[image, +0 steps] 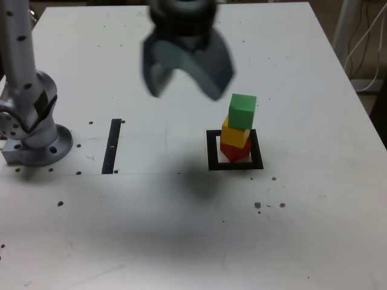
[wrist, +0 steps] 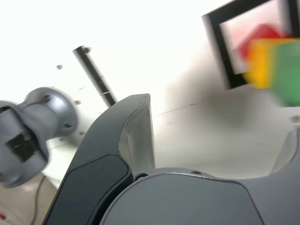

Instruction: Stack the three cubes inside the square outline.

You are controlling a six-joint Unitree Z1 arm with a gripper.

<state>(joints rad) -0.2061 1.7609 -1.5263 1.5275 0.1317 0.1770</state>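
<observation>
Three cubes stand stacked inside the black square outline: red cube at the bottom, yellow cube on it, green cube on top, each slightly twisted. My gripper hangs in the air up and to the exterior view's left of the stack, open, with nothing between its fingers. In the wrist view the stack appears blurred, with the green cube, yellow cube and red cube over the square outline, clear of the dark fingers.
A straight black strip lies on the white table at the exterior view's left of the outline. The arm's grey base stands at the far left. Small screw holes dot the tabletop. Cables hang beyond the table's right edge.
</observation>
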